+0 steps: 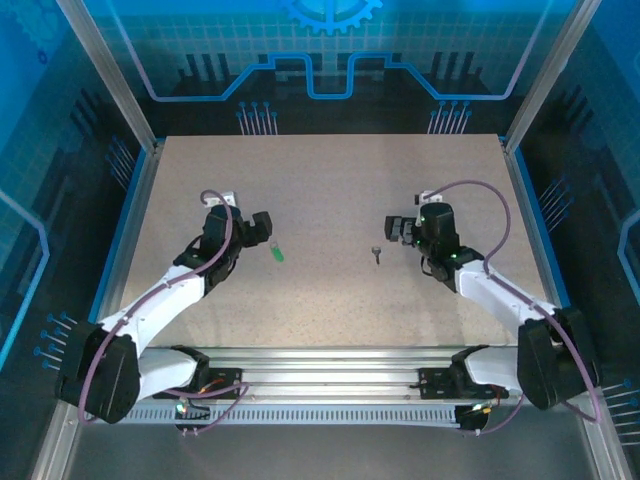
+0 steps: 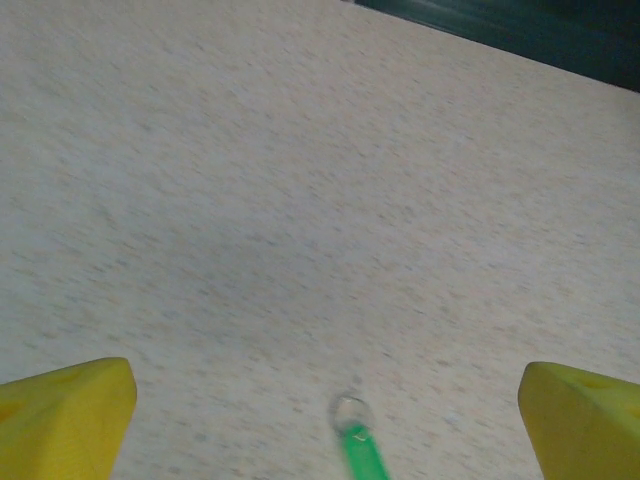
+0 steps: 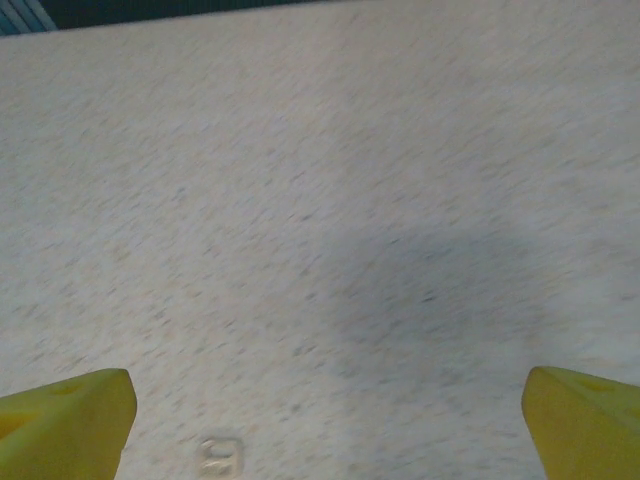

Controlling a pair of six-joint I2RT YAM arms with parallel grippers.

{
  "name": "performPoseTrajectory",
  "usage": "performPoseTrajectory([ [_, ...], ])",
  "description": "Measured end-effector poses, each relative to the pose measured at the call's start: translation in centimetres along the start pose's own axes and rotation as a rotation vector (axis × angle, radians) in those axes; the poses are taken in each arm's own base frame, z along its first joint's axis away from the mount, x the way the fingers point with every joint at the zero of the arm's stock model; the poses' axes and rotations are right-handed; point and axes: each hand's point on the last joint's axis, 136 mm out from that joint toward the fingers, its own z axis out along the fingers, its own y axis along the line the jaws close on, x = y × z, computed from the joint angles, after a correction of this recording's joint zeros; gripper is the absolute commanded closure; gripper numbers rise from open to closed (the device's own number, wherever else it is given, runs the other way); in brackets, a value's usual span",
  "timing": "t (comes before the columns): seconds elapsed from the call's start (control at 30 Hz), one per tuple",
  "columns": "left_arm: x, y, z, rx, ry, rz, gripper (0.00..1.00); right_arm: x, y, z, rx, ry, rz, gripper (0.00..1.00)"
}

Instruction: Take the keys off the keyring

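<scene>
One green-tagged keyring, one key, well apart on table.

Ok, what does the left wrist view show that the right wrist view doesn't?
Left wrist: a green piece with a small ring at its tip, lying on the table between the fingers of the left claw. Right wrist: a small silvery piece, probably a key, near the bottom edge, within the right claw. Both: the speckled table and yellow fingers spread wide, holding nothing.
</scene>
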Motion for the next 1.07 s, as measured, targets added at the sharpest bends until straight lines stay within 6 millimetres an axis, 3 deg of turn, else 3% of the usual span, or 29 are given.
performPoseTrajectory([
  [0.17,-1.5,4.0,0.1,-0.138,-0.088,0.123,0.01,-1.4,-5.0,-0.8,0.215,-0.071,-0.07,0.0],
  [0.27,-1.4,7.2,1.0,-0.214,-0.131,0.13,0.01,0.7,-8.1,0.1,0.312,-0.055,-0.081,0.0],
  [0.4,2.1,10.1,2.9,-0.251,-0.142,0.145,0.01,5.9,-9.3,1.7,0.312,-0.047,-0.134,0.0],
  [0.5,4.9,10.0,4.6,-0.203,-0.133,0.182,0.01,7.9,-8.4,2.9,0.242,-0.047,-0.195,0.0],
  [0.67,7.3,9.5,5.8,-0.142,-0.156,0.233,0.01,7.1,-6.7,4.7,0.139,-0.119,-0.226,0.0],
  [0.87,2.7,8.0,6.1,-0.122,-0.274,0.212,0.01,4.5,-6.7,4.9,0.135,-0.189,-0.205,0.0],
  [1.07,2.3,7.8,6.0,-0.118,-0.285,0.216,0.01,4.3,-6.8,5.0,0.121,-0.191,-0.192,0.0],
])
